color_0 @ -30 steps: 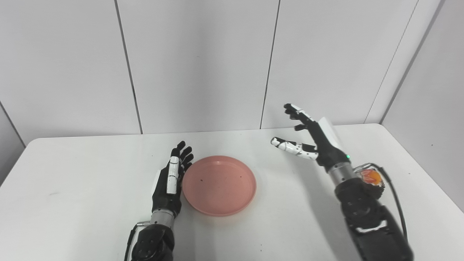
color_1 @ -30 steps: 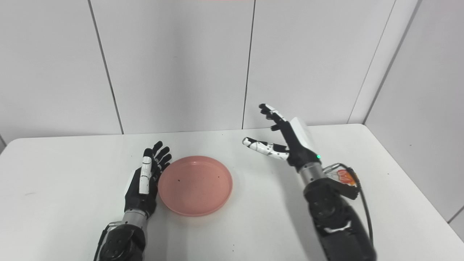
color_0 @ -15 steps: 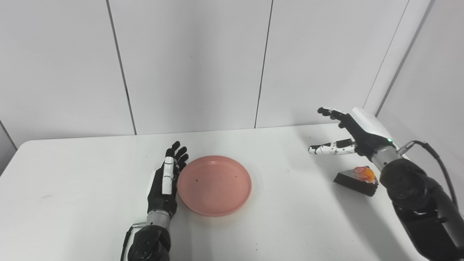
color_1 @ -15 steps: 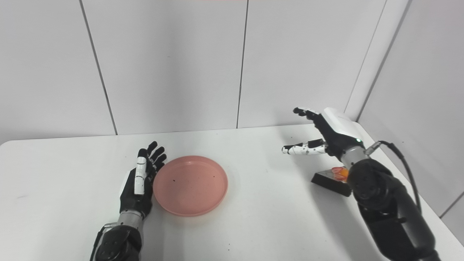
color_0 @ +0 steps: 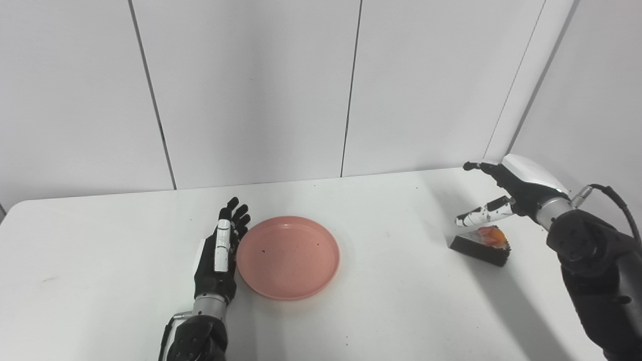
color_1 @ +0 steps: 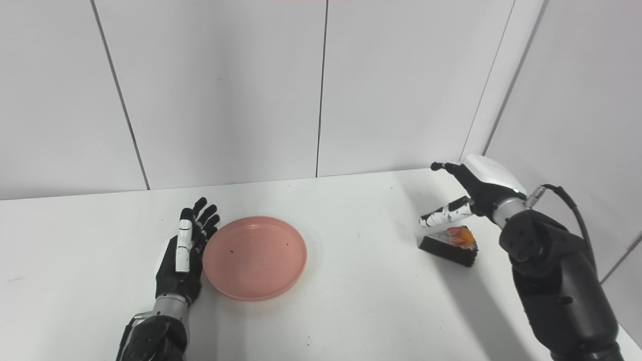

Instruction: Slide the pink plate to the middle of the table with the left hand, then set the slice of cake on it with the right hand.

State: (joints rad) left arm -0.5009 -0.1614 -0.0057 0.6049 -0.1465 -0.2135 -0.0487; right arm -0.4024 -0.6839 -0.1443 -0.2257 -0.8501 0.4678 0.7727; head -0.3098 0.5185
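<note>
On the white tabletop [color_0: 381,301] your plate [color_0: 288,256] sits mid-table, the left hand [color_0: 217,260] beside its rim, fingers spread. Your right hand [color_0: 506,193] hovers open above the cake [color_0: 480,244] at far right.
</note>
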